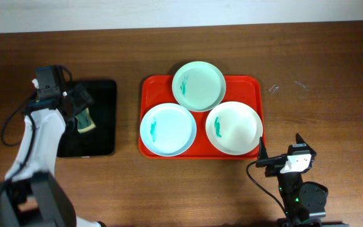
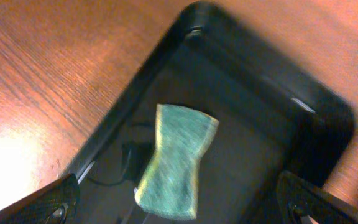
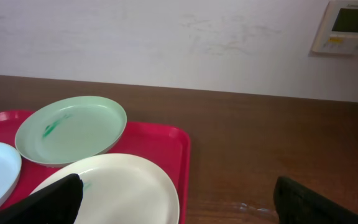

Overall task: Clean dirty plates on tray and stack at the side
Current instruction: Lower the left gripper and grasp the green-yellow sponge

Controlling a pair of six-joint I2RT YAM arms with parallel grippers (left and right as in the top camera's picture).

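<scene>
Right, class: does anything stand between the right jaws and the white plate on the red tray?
Nothing visible does. The white plate sits in the red tray's corner nearest the right jaws; only table and the tray's rim lie between.

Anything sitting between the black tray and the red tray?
No. Overhead view shows only a bare strip of wooden table between the black tray and the red tray.
</scene>
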